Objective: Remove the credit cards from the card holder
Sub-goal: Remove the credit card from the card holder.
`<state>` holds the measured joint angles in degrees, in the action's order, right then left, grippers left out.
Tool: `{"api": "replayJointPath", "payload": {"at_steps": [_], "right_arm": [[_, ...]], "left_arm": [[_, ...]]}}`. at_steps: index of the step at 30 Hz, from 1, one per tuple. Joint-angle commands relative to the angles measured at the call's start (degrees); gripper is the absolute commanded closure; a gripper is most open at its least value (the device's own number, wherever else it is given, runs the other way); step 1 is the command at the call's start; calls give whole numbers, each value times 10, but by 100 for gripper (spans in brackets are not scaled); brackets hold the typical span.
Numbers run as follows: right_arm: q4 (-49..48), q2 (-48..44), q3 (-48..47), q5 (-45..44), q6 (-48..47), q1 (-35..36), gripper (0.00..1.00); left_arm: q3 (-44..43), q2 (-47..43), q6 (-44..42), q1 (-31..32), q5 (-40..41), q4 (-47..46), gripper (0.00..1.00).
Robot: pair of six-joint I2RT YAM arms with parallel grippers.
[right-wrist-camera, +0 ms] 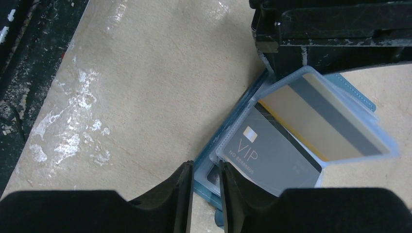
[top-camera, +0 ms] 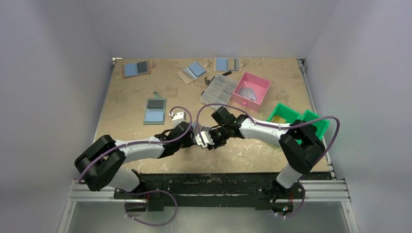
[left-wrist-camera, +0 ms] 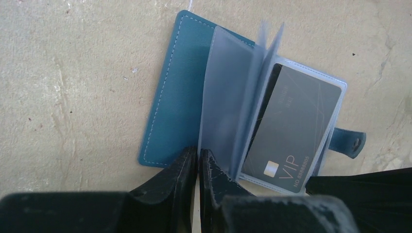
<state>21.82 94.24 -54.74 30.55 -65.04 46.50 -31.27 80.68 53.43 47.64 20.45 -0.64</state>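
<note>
Beneath the left pincer [left-wrist-camera: 198, 156] and the right pincer [right-wrist-camera: 203, 170], a tan tabletop [top-camera: 126, 97], worn and mottled, with white scuff patches [right-wrist-camera: 80, 131] off to the right pincer's side. Behind both pincers, toward the arm bases, a black chipped rail [top-camera: 204, 180] along the table's near edge, then a bare aluminium frame [top-camera: 87, 195]. Beyond that, a flat grey surface [top-camera: 218, 221]; hard to say whether floor or shelf. Far ahead of the pincers, a plain pale lilac-grey back wall [top-camera: 204, 29]. To either side, matching side walls [top-camera: 43, 97], well apart from them. Lit evenly and softly, with only faint shadows.
</note>
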Motion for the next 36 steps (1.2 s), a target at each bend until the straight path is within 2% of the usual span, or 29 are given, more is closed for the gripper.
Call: {"api": "replayJointPath", "payload": {"at_steps": [1, 11, 17, 25, 31, 36], "right_arm": [[-21, -11, -25, 14, 19, 3, 66], [-3, -11, -44, 56, 46, -4, 66], [9, -12, -66, 118, 95, -29, 65], [-36, 25, -105, 198, 281, -80, 63], [-106, 62, -102, 177, 445, -111, 59], [-135, 84, -108, 161, 540, -113, 54]], "left_arm": [[15, -4, 7, 4, -51, -13, 89], [30, -32, 9, 3, -54, -20, 89], [33, -48, 2, 3, -55, -23, 89], [31, -49, -13, 2, -65, -37, 88], [22, -46, -24, 2, -72, -46, 88], [13, -42, -33, 2, -79, -51, 88]]}}
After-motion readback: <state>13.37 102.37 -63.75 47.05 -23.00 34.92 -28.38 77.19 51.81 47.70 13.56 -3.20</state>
